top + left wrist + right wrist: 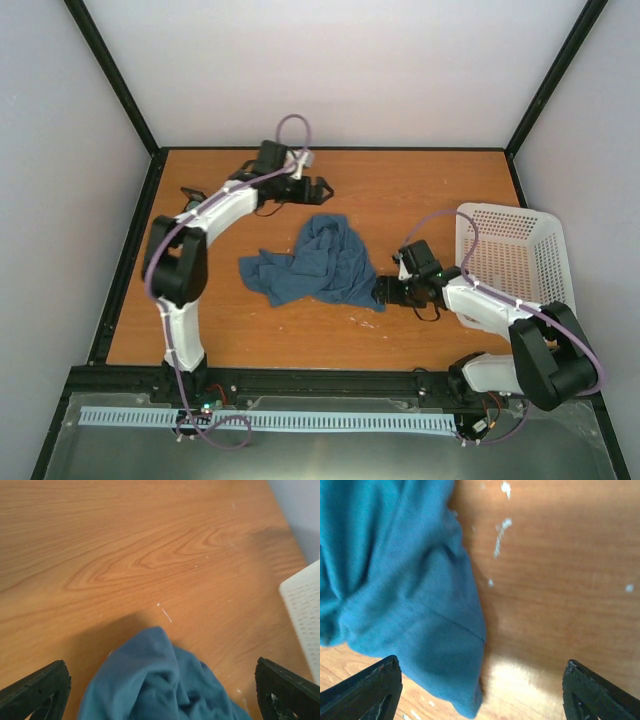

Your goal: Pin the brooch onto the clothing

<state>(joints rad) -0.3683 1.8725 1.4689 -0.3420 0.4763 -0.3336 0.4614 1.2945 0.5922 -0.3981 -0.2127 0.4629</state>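
Note:
The clothing, a dark teal-blue T-shirt [315, 262], lies crumpled in the middle of the wooden table. It also shows in the left wrist view [155, 685] and in the right wrist view [395, 595]. My left gripper [318, 188] is open and empty above the shirt's far edge. My right gripper [380, 291] is open and empty, low at the shirt's right near corner, with the hem between its fingers [370, 690]. The brooch is not visible in any view.
A white plastic mesh basket [515, 250] stands at the table's right side, and its corner shows in the left wrist view [305, 610]. Black frame posts edge the table. Small white specks [500, 535] mark the wood near the shirt.

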